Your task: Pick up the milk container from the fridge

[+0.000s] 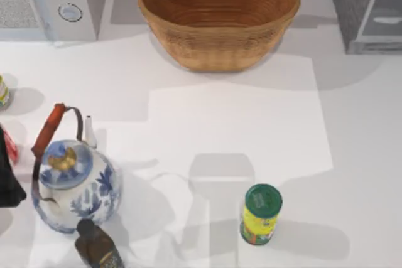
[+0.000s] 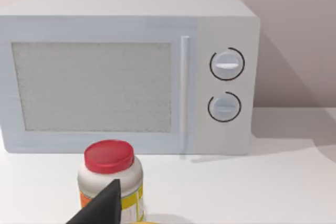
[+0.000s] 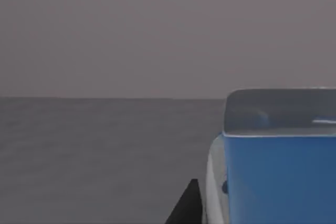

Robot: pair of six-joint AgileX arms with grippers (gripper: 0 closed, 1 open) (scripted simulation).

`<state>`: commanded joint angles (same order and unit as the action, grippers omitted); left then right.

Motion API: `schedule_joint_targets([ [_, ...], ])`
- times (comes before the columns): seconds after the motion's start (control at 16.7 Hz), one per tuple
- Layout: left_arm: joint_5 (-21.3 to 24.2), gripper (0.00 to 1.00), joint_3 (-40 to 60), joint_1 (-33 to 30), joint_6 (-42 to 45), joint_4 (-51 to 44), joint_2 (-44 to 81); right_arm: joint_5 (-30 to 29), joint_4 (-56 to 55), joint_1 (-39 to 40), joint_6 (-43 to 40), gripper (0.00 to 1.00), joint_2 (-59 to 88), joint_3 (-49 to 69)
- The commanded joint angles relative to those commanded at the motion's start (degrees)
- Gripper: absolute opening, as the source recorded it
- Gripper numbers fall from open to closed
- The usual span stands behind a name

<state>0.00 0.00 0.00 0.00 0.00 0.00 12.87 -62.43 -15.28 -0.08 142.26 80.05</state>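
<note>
Basket [image 1: 218, 14]: wicker, at the table's far edge, centre.
Microwave [image 1: 53, 1]: white, two knobs, left of the basket.
Teapot [image 1: 72, 186]: blue-and-white, near-left of the basket.
Dark bottle [image 1: 97, 248]: touching the teapot's near side.
Green-lidded can [image 1: 260, 213]: upright, right of the teapot.
Red-lidded jar [image 2: 111, 180]: before the microwave.

Woven wicker basket [image 1: 218, 20], glossy ceramic teapot [image 1: 74, 187], speckled fridge [image 1: 359, 1]

You look down at a slant on the table [image 1: 251, 123]; your left wrist faces the microwave [image 2: 126, 72] it shares; right wrist sits close against the milk container [image 3: 278, 177].
</note>
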Motion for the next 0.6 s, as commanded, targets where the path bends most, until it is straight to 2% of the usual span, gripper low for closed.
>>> schedule_joint_targets([
  [0.6,0.0,1.0,0.0,0.0,0.0,0.0,0.0,0.07,7.5,0.01,0.09,0.0,-7.65,-0.13],
])
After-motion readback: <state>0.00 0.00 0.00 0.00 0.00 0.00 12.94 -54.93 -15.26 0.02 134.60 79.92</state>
